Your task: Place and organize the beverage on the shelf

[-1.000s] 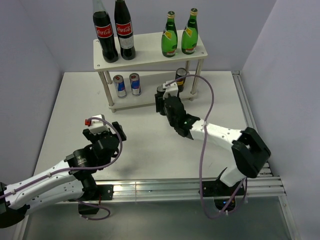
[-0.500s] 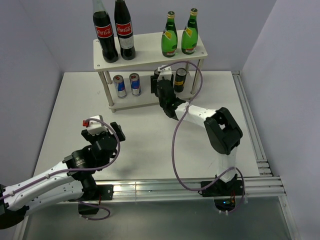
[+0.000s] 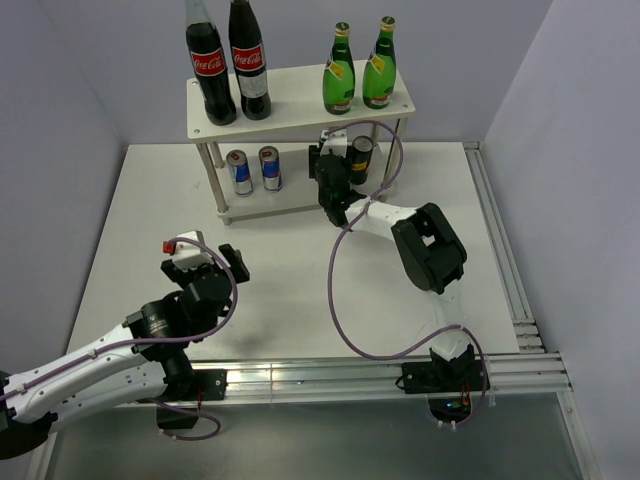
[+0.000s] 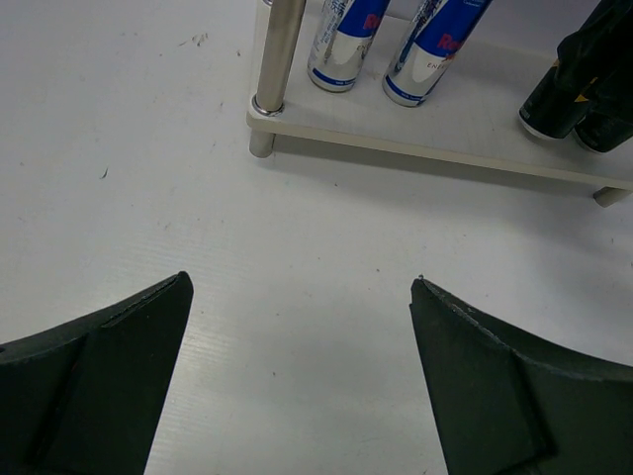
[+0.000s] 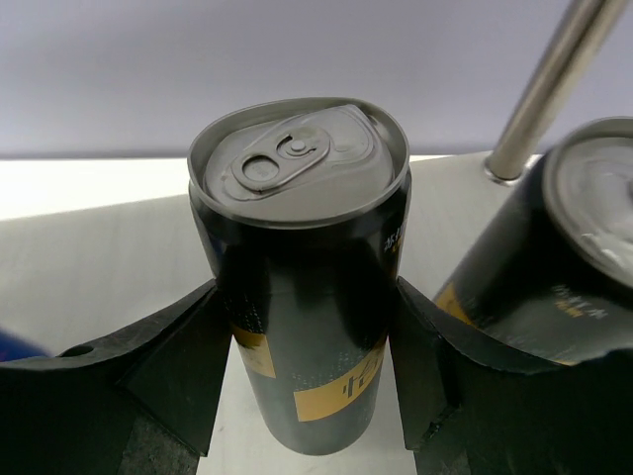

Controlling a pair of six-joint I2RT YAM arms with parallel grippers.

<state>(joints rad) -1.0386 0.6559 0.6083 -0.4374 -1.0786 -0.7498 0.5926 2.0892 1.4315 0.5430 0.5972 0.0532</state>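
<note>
The left gripper [image 4: 299,280] hangs spread open over the table [image 4: 148,148], and beyond it the right gripper [image 5: 307,287] clasps an upright dark can [image 5: 302,188] on the lower tier of the shelf [image 3: 300,95], just beside the second dark can [image 5: 554,267], with the blue-and-silver cans [image 3: 240,172] further left and the green bottles [image 3: 340,75] on top.

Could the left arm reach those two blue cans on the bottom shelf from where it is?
Probably yes: its open fingers face the blue cans across bare table; the shelf leg stands just left of them.
</note>
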